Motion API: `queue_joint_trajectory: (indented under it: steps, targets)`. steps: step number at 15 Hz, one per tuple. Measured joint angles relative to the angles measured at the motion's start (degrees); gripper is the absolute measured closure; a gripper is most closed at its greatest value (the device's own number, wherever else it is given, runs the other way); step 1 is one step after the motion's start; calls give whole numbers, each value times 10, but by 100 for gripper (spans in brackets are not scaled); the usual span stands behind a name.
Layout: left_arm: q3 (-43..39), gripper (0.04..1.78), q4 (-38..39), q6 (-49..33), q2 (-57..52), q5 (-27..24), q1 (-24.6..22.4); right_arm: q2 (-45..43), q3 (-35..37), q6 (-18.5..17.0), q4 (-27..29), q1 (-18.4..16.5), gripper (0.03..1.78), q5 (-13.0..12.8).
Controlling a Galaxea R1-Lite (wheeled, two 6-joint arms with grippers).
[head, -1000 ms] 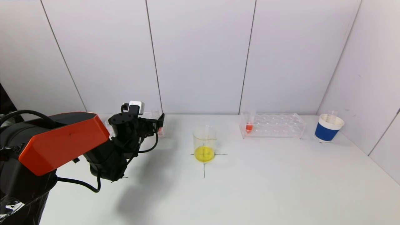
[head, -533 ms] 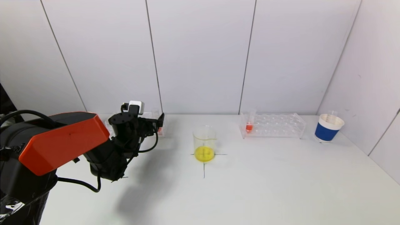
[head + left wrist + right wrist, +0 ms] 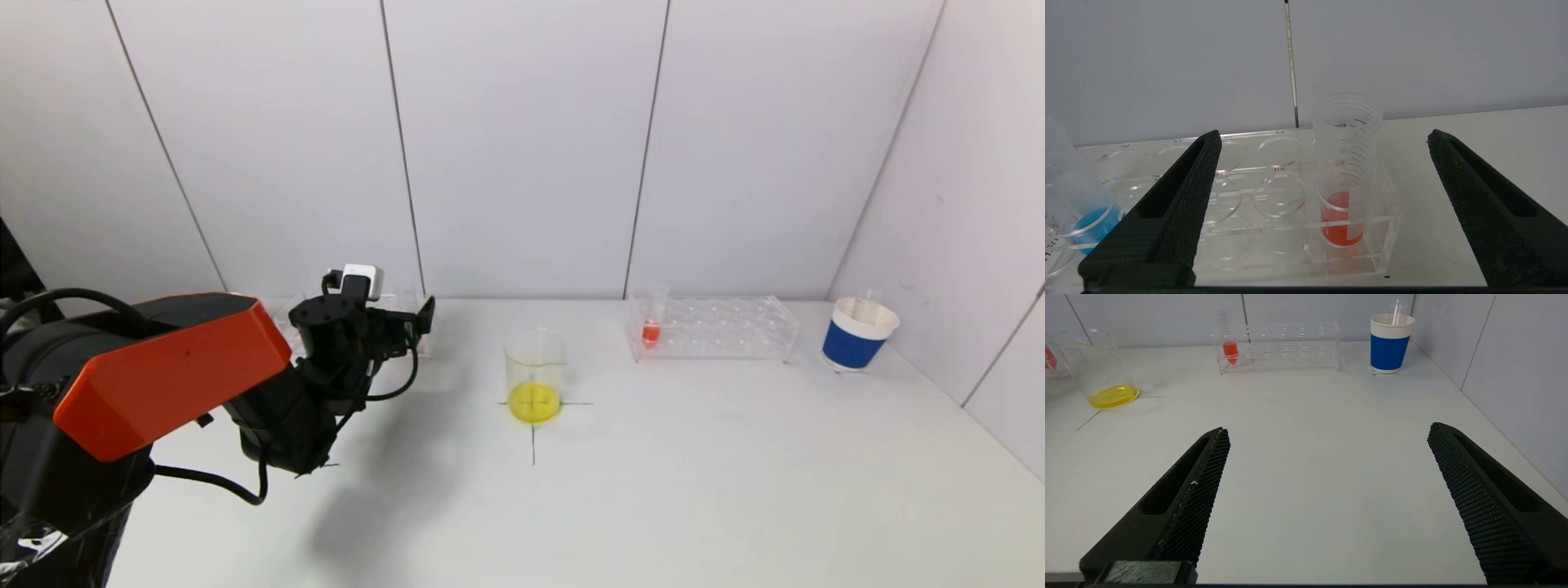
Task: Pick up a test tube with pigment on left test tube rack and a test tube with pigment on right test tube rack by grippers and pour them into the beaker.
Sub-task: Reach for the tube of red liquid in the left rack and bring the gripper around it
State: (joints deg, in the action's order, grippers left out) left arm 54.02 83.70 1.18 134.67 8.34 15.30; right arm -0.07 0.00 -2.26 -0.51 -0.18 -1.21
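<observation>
left gripper [image 3: 1323, 204] spread wide at the left rack [image 3: 1274, 204], whose far side the arm hides in head view; red-pigment tube [image 3: 1346, 171] upright in its end slot, untouched. right gripper [image 3: 1327, 498] spread over bare worktop [image 3: 1306, 457], unseen from the head. beaker [image 3: 535, 376] between racks; right rack tube [image 3: 651, 322] upright.

Blue-and-white paper cup [image 3: 858, 333] upright on white worktop [image 3: 694, 490], far corner, clear rod inside; well beyond right fingers [image 3: 1486, 506], just within their outer side. Black cross mark [image 3: 533, 433] drawn on worktop. Grey panelled wall [image 3: 522, 147] behind.
</observation>
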Motion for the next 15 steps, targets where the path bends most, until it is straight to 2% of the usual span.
queue_joint_trajectory:
  steps: [15]
  targets:
    - [13,6,-5,0,6,0,9,0,0,0,0,0,5,0]
